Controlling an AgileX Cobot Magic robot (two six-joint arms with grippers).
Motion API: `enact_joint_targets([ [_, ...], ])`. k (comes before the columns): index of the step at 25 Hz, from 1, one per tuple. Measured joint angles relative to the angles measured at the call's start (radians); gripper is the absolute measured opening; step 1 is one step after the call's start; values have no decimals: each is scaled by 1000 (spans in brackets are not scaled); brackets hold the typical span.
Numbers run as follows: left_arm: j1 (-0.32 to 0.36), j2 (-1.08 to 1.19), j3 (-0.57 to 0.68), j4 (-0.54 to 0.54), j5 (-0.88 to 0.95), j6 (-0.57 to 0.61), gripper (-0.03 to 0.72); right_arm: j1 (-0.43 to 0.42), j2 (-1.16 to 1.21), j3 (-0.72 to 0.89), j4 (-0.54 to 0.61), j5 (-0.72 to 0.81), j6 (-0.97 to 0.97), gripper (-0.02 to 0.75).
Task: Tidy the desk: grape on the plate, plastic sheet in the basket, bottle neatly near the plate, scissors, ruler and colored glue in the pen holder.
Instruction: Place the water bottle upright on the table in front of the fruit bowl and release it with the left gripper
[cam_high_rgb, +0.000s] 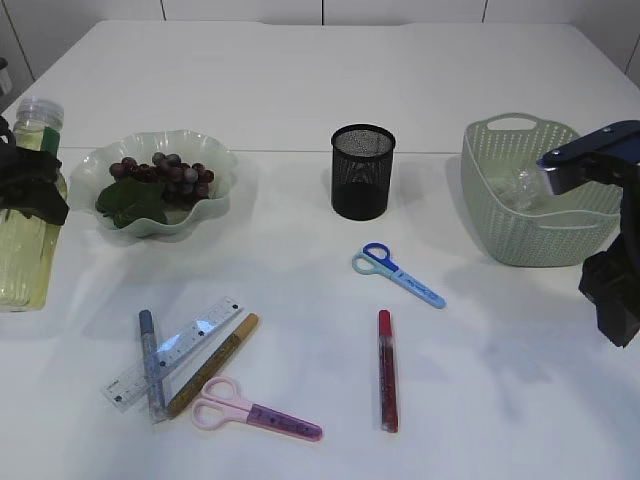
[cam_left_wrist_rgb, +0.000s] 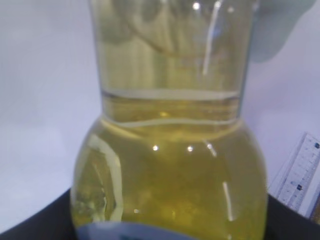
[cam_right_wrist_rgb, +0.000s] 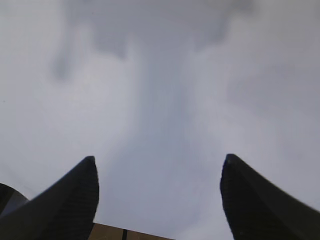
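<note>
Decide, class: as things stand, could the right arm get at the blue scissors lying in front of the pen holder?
Probably yes. The right gripper is open and empty, and the blue scissors lie flat on bare table, apart from the pen holder and basket, with nothing between.

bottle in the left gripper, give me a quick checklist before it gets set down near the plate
1. Left gripper closed around the bottle: ok.
2. Bottle upright, cap on: ok.
3. Bare table beside the plate: ok.
4. Grapes on the plate, clear of its rim: ok.
5. Ruler and glue pens lie well in front of the plate, out of the way: ok.
6. Whether the bottle's base is on the table or lifted: cannot tell.
</note>
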Motion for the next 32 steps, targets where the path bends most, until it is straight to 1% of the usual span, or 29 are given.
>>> enact_joint_targets([
  [4,6,0,-6,32,11,-16,436,0,0,0,-2,0,0,585],
  [8,6,0,-20,38,15,-20,436,0,0,0,-2,0,2,585],
  [12,6,-2,-20,53,-21,-21,436,0,0,0,-4,0,2,585],
  [20,6,-2,-20,76,-228,-50,436,0,0,0,-4,2,38,585],
  [25,6,-7,-13,76,-337,-75,436,0,0,0,-6,-53,77,585],
  [28,6,-48,36,76,-435,-75,436,0,0,0,-6,-80,96,585],
  [32,6,-153,155,76,-605,-75,436,0,0,0,-8,-105,105,585],
])
